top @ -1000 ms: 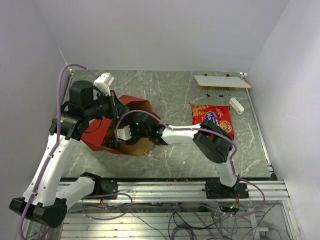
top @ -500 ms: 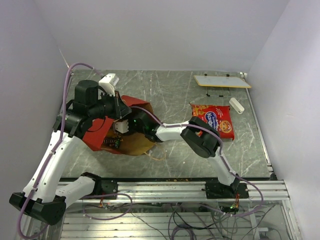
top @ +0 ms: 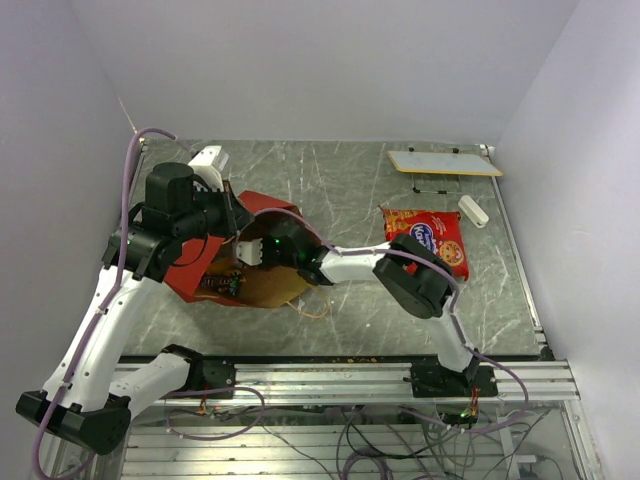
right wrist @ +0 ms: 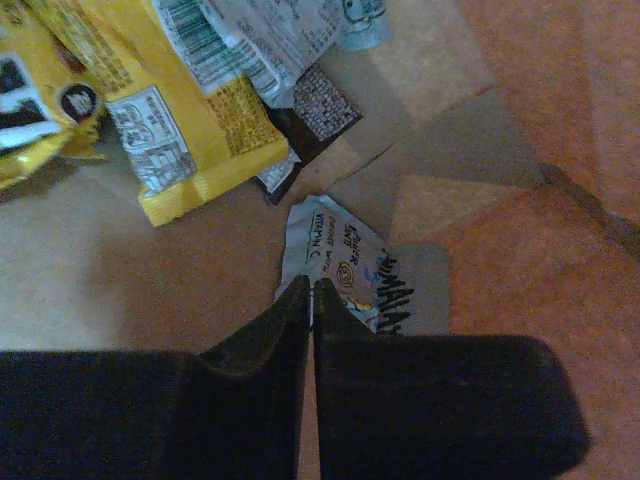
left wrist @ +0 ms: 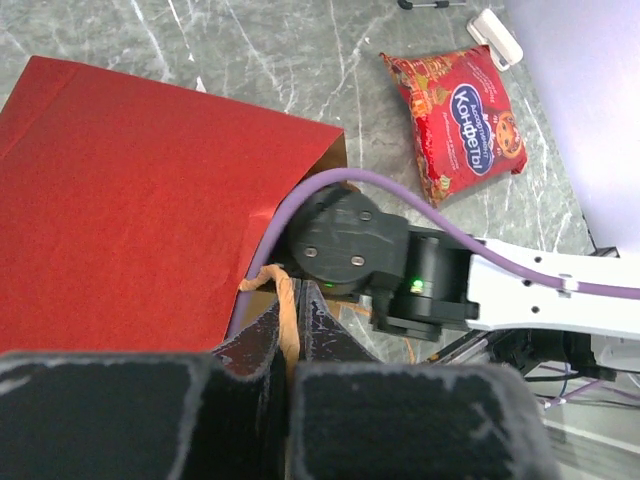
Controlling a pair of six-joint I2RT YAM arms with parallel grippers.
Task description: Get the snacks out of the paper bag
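- The left gripper (left wrist: 290, 318) was clamped shut on the bag's tan handle (left wrist: 266, 279), at the near lip of the bag's mouth.
- The bag (left wrist: 130, 200) lay on its side on the table (top: 340, 190), red wall uppermost. The right arm reached in through its open mouth.
- Inside the bag, the right gripper (right wrist: 311, 290) had its jaws pressed together. Its tips sat at the near edge of a silvery wrapper (right wrist: 345, 262) on the brown floor, but I could not tell whether they pinched that edge.
- Deeper in the bag, a yellow packet (right wrist: 190, 130) lay among other wrappers, apart from the right gripper.
- Outside the bag, well off on its mouth side, a red packet (top: 425, 240) lay flat on the table, clear of both grippers.
- Just beyond the red packet was a white cylinder (top: 472, 211), with a white board (top: 445, 162) reaching nearer to the bag.
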